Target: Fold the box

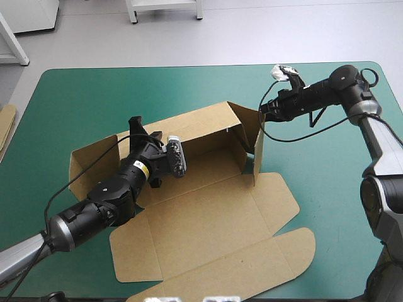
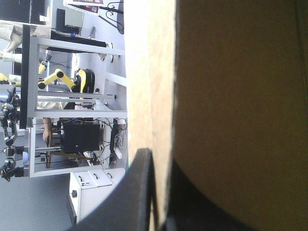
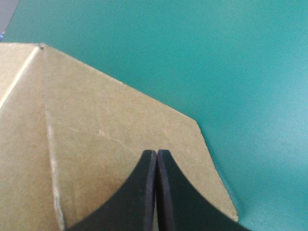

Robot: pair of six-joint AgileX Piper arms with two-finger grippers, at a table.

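The brown box (image 1: 208, 214) lies partly raised in the middle of the table. Its back wall and right side wall stand up, while the lid panel (image 1: 252, 264) lies flat toward the front. My left gripper (image 1: 135, 123) is at the top edge of the back wall near its left end. In the left wrist view that gripper (image 2: 161, 161) is shut on the box (image 2: 231, 96), with the board's edge between the black fingers. My right gripper (image 1: 262, 113) is at the top of the right wall. In its own view this gripper (image 3: 157, 153) is shut, tips against the flat face of the box (image 3: 96, 144).
The teal-green cover (image 1: 94, 94) lies bare around the box on the far, left and right sides. An edge of more brown board (image 1: 5, 126) shows at the table's left edge. A side flap (image 1: 85, 165) stands out at the box's left end.
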